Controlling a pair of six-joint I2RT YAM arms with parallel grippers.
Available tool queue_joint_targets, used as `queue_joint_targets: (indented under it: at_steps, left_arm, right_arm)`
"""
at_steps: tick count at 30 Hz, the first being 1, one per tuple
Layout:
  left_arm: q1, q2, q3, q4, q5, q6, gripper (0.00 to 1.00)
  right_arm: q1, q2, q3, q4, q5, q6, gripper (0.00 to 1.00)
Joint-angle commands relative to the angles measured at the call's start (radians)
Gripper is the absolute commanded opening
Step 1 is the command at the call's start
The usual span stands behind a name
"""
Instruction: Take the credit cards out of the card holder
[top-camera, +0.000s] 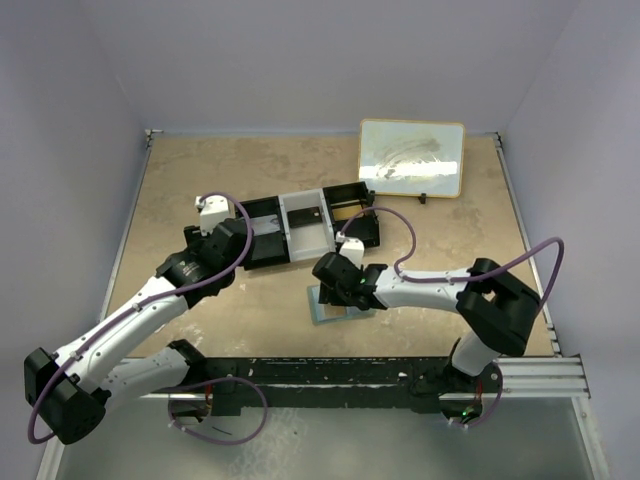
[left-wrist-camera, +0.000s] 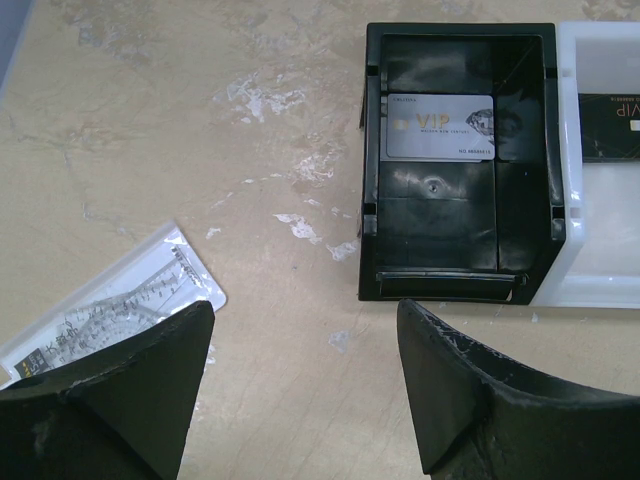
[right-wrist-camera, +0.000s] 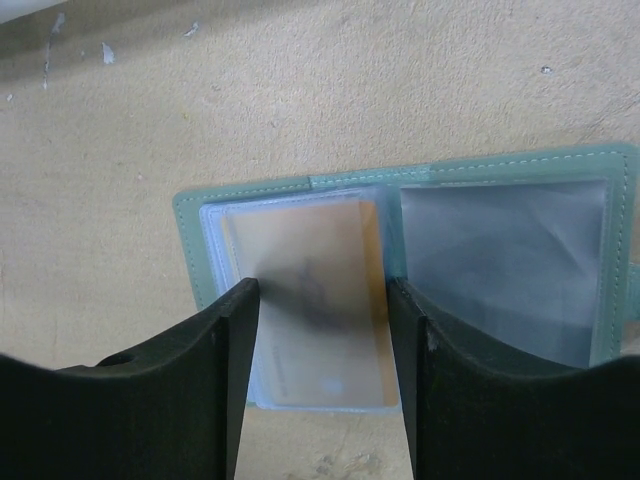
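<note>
The card holder (right-wrist-camera: 260, 188) lies open on the table, green-edged and light blue inside. An orange-tan credit card (right-wrist-camera: 310, 290) sits in its left clear pocket, and the right pocket looks empty. My right gripper (right-wrist-camera: 322, 285) is open just above the holder (top-camera: 328, 310), its fingers straddling the orange card's pocket. It holds nothing that I can see. My left gripper (left-wrist-camera: 305, 305) is open over bare table, just short of the tray's black compartment.
The three-compartment tray (left-wrist-camera: 370, 200) holds a silver VIP card (left-wrist-camera: 440, 126) in its black part and a dark card (left-wrist-camera: 612, 125) in the white part. A clear packet (left-wrist-camera: 120, 310) lies by my left fingers. A framed board (top-camera: 411, 157) leans at the back.
</note>
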Motion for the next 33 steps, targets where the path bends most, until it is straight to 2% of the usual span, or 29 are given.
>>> queue_joint_targets:
  at_steps: [1,8,9,12,16,22,28,33]
  left_arm:
    - [0.001,0.002,0.003,0.02,-0.015,0.014,0.72]
    - [0.001,0.001,-0.001,0.026,0.003,0.019,0.71]
    - [0.001,0.003,0.0,0.026,0.003,0.019,0.71]
    - [0.001,0.006,0.0,0.027,0.004,0.021,0.71]
    - [0.001,0.009,0.001,0.03,0.005,0.023,0.71]
    - [0.001,0.012,0.001,0.029,-0.002,0.024,0.71]
    - [0.001,0.013,0.002,0.028,-0.006,0.026,0.71]
    - [0.001,0.019,0.002,0.028,-0.006,0.026,0.71]
  right_arm:
    - [0.006,0.014,-0.056,0.021,-0.09,0.009,0.54]
    - [-0.03,-0.029,-0.134,0.18,-0.197,-0.015,0.5]
    - [-0.034,-0.027,-0.132,0.173,-0.201,-0.02,0.51]
    - [-0.035,-0.017,-0.102,0.123,-0.175,-0.038,0.66]
    - [-0.034,0.007,-0.079,0.126,-0.135,-0.103,0.72]
    - [-0.018,0.089,-0.01,-0.01,-0.057,-0.105,0.73]
    - [-0.013,0.093,0.008,-0.053,-0.024,-0.076,0.65]
    - [-0.002,0.139,0.053,-0.128,0.02,-0.063,0.73]
